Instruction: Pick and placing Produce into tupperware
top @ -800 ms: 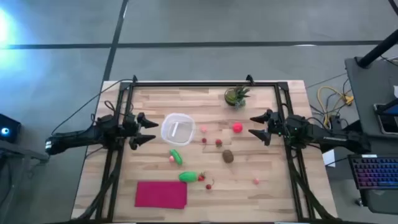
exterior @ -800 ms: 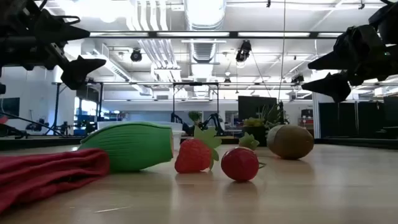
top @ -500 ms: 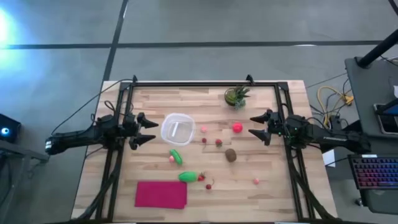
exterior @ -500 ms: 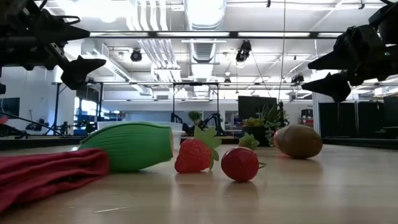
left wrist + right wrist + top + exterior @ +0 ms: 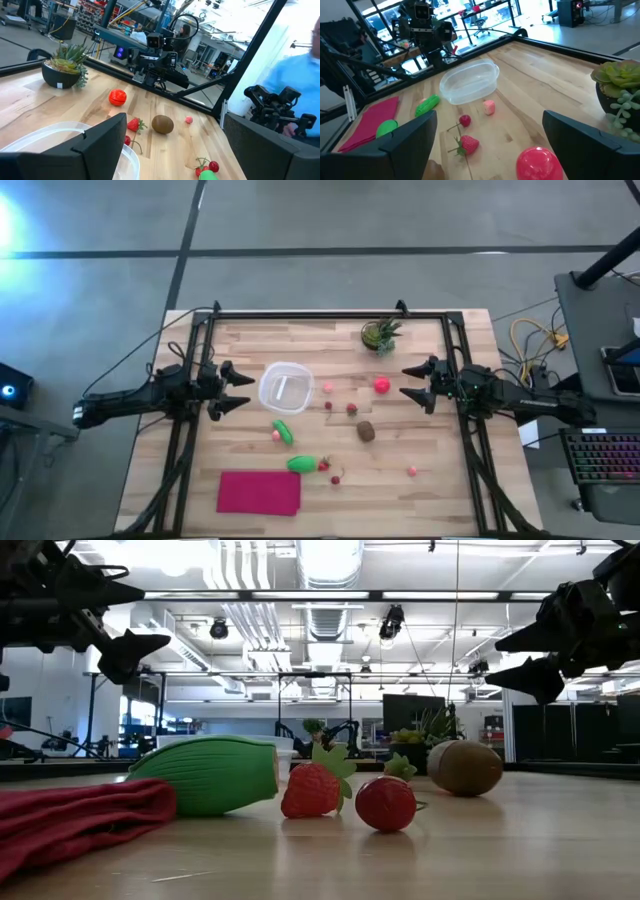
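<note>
The clear tupperware (image 5: pixel 286 387) sits left of the table's centre, with nothing inside. Produce lies scattered right of it and nearer: a pink-red ball (image 5: pixel 381 386), a brown kiwi (image 5: pixel 367 432), two green oblong pieces (image 5: pixel 283 431) (image 5: pixel 302 464) and several small red and pink berries (image 5: pixel 351 409). My left gripper (image 5: pixel 235 388) hangs open above the table, just left of the tupperware (image 5: pixel 50 131). My right gripper (image 5: pixel 412 385) hangs open just right of the ball (image 5: pixel 540 162). Both are raised off the table in the low view, left gripper (image 5: pixel 150 615) and right gripper (image 5: pixel 495 665).
A flat magenta cloth (image 5: pixel 259 491) lies near the near-left corner. A spiky green potted plant (image 5: pixel 379 334) stands by the far edge. A black frame (image 5: pixel 330 314) runs round the table. Bare wood shows at the near right. A person in a blue sleeve (image 5: pixel 295 75) is beyond the table.
The brown kiwi has rocked a little toward the table's right and rolled back to where it lay. Both arms have kept still.
</note>
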